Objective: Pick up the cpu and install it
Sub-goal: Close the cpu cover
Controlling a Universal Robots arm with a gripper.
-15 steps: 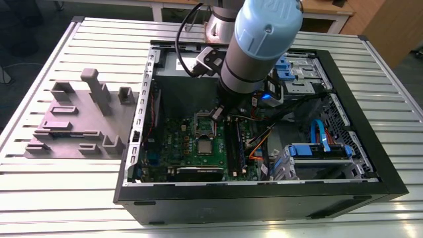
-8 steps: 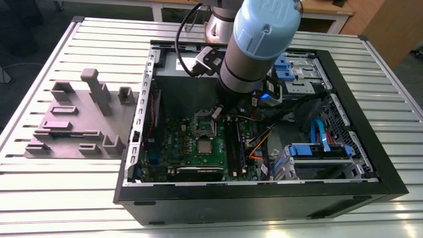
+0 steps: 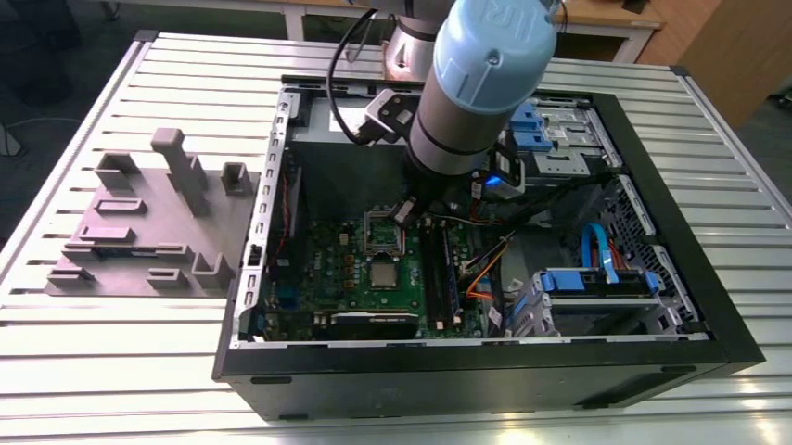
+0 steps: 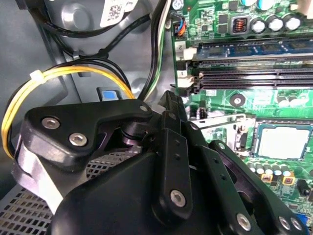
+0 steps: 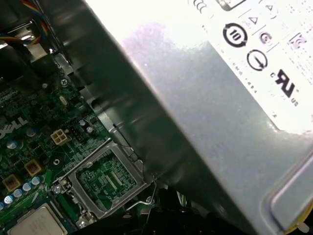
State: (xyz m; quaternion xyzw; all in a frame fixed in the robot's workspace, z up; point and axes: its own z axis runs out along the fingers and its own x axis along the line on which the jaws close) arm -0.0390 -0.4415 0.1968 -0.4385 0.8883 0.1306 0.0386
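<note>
Reaching down into an open computer case (image 3: 266,232) on a slatted metal table (image 3: 111,352), with a grey moulded fixture block (image 3: 148,232) lying on the exterior view's left of the case. Hanging low over the green motherboard (image 3: 322,269), close to its far end and next to the grey power supply housing (image 5: 205,98).

Lying flat in its socket, metal top upward: the cpu (image 4: 285,141), not gripped and not touched. Beside it, the silver hinged socket frame (image 5: 105,181), swung open and clear of the chip (seen in the first wrist view with the chip's corner just next to it).

Off to one side of the chip in the second wrist view, the black gripper (image 4: 171,105), its tip over the edge of the board near the ends of the memory slots (image 4: 254,73) and a bundle of yellow and black cables (image 4: 73,73). Apart from the cpu, with bare board and the frame's wire lever between them. In the exterior view, placed over the raised frame, the chip just past it on the near side.

The jaws are pressed together. Nothing visible between them.
</note>
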